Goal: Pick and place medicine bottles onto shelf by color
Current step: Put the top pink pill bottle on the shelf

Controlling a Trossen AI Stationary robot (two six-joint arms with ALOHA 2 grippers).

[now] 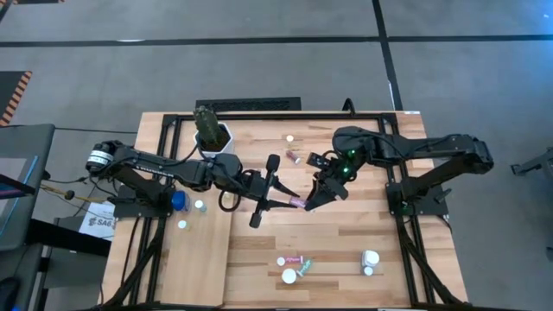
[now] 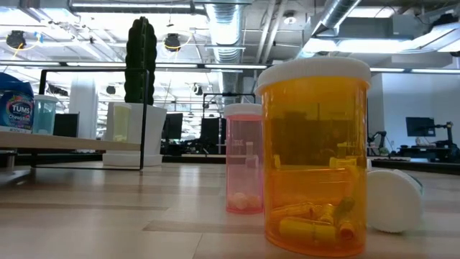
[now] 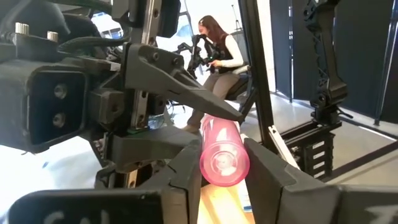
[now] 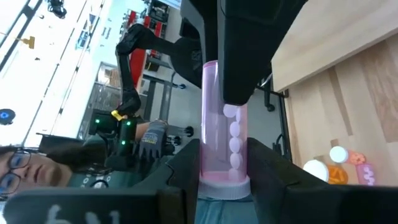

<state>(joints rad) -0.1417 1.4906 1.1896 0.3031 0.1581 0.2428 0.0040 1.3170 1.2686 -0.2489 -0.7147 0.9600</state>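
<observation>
At opposite ends of one pink bottle (image 1: 296,204): left gripper (image 1: 281,200); right gripper (image 1: 309,203); only the left jaws clamped.

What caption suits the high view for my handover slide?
Both grippers, left and right, meet at one pink bottle mid-table.

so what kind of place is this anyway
Most likely a robotics lab in an open, industrial-style workspace. Exposed ceiling ducts run overhead, desks with monitors fill the background, and another robot arm stands across the room, with a seated person nearby.
</observation>
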